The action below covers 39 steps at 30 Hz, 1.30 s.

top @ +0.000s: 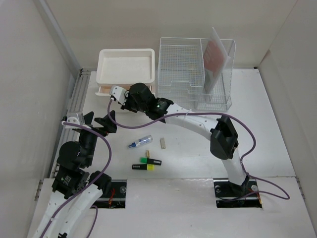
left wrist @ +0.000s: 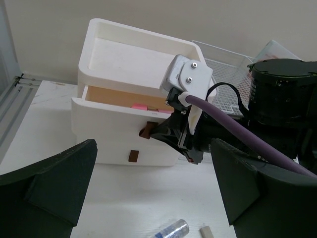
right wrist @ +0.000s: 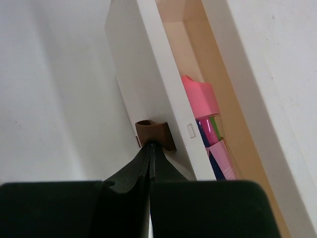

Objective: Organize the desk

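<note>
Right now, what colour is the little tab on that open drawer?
The tab is brown; right wrist view.

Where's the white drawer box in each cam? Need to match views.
Top external: drawer box at back left, left of the wire rack.
Left wrist: upper centre, with the top drawer ajar.
Right wrist: close up, the top drawer front runs up the middle.
Shared landmark: right gripper shut on that drawer's brown pull tab.
</note>
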{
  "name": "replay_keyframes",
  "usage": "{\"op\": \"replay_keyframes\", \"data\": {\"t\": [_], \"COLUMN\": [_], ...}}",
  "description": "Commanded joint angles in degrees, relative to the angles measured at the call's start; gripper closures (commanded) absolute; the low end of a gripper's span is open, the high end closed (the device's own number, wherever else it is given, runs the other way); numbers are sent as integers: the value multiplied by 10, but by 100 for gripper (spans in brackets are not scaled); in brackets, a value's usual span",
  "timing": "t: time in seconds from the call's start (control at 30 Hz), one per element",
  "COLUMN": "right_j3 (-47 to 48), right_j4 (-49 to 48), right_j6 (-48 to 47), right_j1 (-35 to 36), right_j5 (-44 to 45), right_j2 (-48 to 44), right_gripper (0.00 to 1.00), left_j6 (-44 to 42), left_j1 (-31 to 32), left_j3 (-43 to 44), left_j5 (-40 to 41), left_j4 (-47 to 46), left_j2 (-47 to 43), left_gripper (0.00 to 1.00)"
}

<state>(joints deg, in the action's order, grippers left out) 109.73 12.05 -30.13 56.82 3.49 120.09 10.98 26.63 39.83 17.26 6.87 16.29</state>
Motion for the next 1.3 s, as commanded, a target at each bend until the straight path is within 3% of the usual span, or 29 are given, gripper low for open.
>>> {"op": "replay_keyframes", "data": {"t": [0.0,0.5,1.27], "right_j3": [41,-24,30], "right_j4": [-41,-83,-88], "right_j6": [-2,-13,-19], "right_j1": [5,5,5], "right_j5": [33,102,94], "right_j2": [11,-26,16], "right_gripper": [100,100,99], "left_j6": [-5,-5,-5], "left_j1": [3,3,3], "left_j3": [-2,-2,-2], "left_j5": [3,3,3], "left_j4": [-20,-20,-20], "left_j2": [-6,-11,-11], "left_gripper": [1,1,1]}}
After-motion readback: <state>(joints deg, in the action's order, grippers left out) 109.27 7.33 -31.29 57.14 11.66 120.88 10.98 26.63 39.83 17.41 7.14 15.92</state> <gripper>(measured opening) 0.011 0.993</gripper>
